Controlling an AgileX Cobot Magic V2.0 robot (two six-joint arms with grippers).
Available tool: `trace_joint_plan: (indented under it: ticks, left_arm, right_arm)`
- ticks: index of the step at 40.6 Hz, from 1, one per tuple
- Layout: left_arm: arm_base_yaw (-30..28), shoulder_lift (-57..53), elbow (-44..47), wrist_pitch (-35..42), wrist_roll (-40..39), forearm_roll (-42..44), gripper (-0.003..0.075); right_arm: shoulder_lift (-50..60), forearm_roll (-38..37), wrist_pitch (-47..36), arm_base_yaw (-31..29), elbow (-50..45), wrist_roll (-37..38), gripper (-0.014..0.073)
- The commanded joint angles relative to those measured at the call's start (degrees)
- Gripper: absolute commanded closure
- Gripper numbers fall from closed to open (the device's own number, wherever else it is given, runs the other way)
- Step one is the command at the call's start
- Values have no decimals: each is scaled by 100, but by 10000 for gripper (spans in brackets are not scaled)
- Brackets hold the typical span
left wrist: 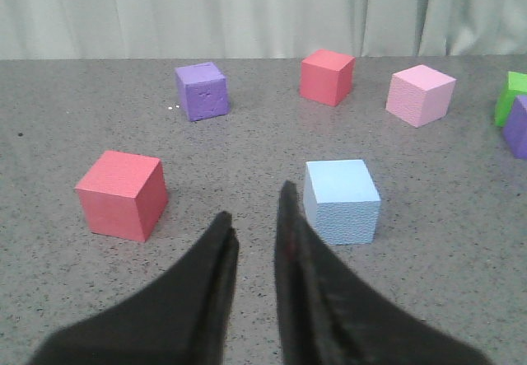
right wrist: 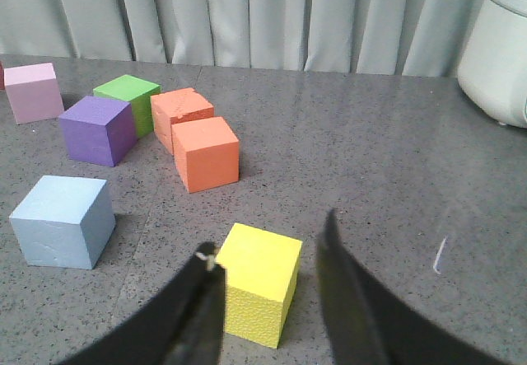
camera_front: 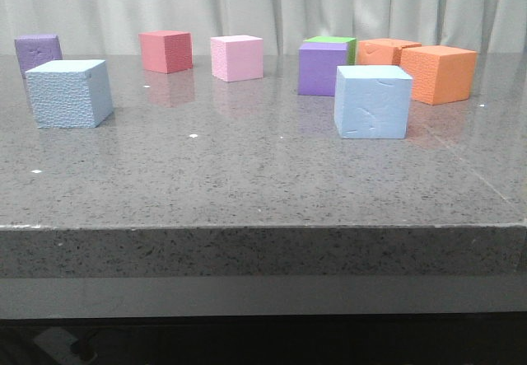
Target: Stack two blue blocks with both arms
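Showing yellow cube (right wrist: 257, 281) only wrist-side, perhaps ungripped

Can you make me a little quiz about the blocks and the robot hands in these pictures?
1. True or false: the two blue blocks are already stacked.
2. In the right wrist view, which colour block sits between the right gripper fingers: A yellow, B green, C pink?
3. Fill in: in the front view, the block directly behind the right-hand blue block is ____.

Key
1. False; they stand far apart on the table.
2. A; the yellow block.
3. Orange; the orange block.
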State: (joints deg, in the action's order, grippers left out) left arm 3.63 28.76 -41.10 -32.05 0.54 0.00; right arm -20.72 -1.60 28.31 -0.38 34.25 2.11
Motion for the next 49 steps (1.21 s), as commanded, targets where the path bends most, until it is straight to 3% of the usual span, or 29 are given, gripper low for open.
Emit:
trace_joint_plan:
  ticks: [1,4,6,30,37,42,46,49]
  left_arm:
    - [40,59,-181,454,-7,126,307]
    - [40,59,-181,454,-7,115,204]
    - [40,59,-181,442,-7,115,190]
    - [40,59,-181,442,-7,115,303]
    - [40,59,-181,442,-7,115,303]
    - [40,59,-181,442,-7,115,303]
    - [40,59,-181,442,-7,115,303]
    - [40,59,-181,442,-7,115,303]
  right_arm:
    - [-101,-88,-412,-14,193,-1,90]
    - [-101,-88,-412,-14,193,-1,84]
    - [-101,-88,-412,-14,193,-1,86]
    - [-121,-15,-825,-14,283,4,86]
    - [-689,343,276,70,1035,-168,83]
    - [-1494,1011,1344,282,1715,-773,65]
    - [-2125,1650,1864,472,2112,-1374,-15]
    - [-2595,2093,2075,632,2362,-1719,-16]
